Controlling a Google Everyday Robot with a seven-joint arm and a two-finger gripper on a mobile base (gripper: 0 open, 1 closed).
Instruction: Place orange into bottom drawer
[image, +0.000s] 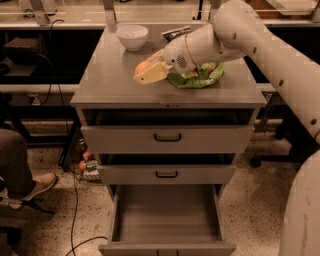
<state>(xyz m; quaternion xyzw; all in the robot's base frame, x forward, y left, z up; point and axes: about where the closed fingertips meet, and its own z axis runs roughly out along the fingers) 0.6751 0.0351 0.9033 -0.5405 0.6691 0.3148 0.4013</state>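
High front view, tilted down on cabinet (112, 80), tool (146, 73) above its top, bottom drawer (167, 215) nearest.

Lit warmly from overhead, brightest across the top of the grey metal table (107, 75). Glares pale along the cream plastic robot arm (280, 55). Drops to deep shadow beneath the table's lip. Throws a soft shadow under the cream-yellow end effector (147, 73), low over the table's middle.
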